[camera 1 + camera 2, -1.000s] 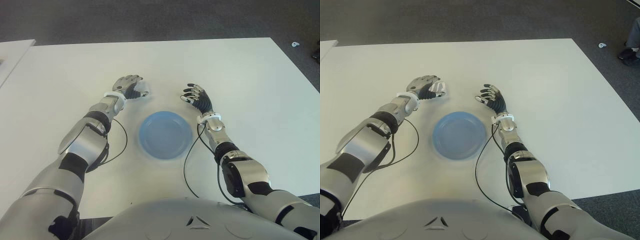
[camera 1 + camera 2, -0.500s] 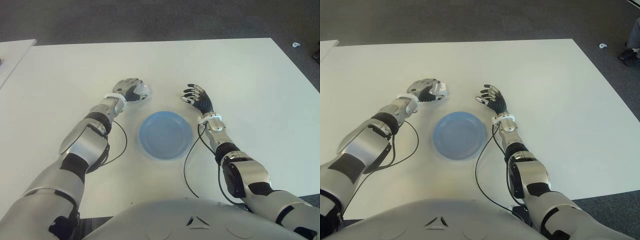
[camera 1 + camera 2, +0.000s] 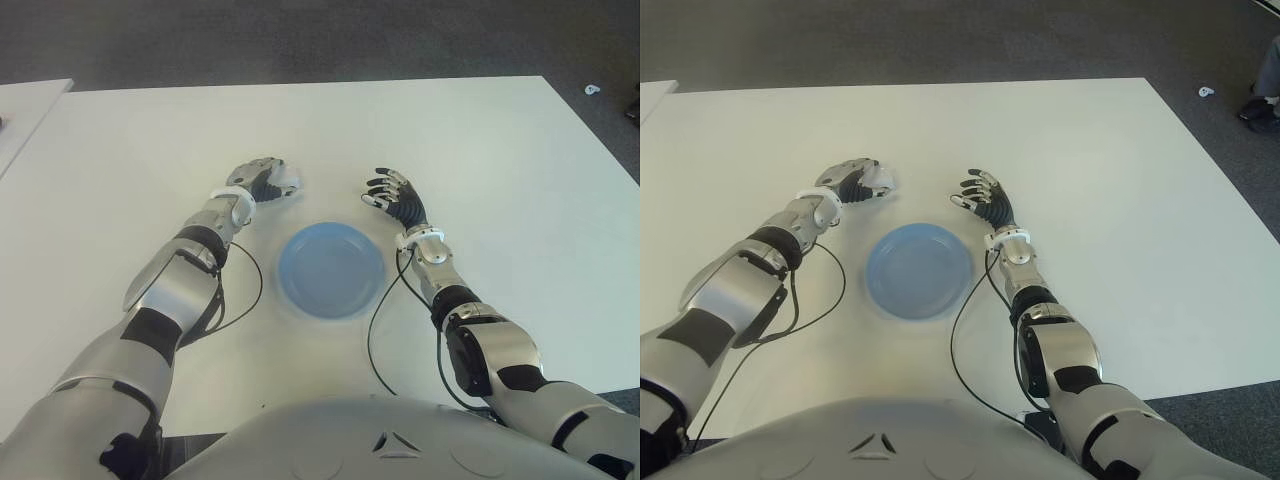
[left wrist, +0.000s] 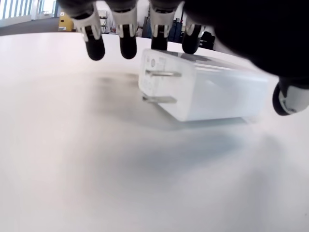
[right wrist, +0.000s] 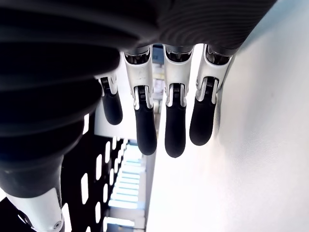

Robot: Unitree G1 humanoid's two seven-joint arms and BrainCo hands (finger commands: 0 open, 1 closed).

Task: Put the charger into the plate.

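The charger (image 4: 207, 92) is a white block with two metal prongs, lying low on the white table (image 3: 480, 170) behind and left of the blue plate (image 3: 331, 270). My left hand (image 3: 262, 178) is curled over it, four fingertips (image 4: 128, 46) hooked across its far side and the thumb against one end. In the eye views only the charger's white end (image 3: 288, 183) shows past the fingers. The plate holds nothing. My right hand (image 3: 395, 195) stands just right of the plate's far rim, fingers spread and holding nothing.
Black cables (image 3: 247, 290) trail from both wrists over the table beside the plate. A second white table (image 3: 25, 110) stands at the far left. Dark carpet lies beyond the table's far edge, with a small white object (image 3: 591, 89) on it at the right.
My left hand's fingers have closed down over the charger and the hand has shifted slightly toward me. The right hand and plate have not moved.
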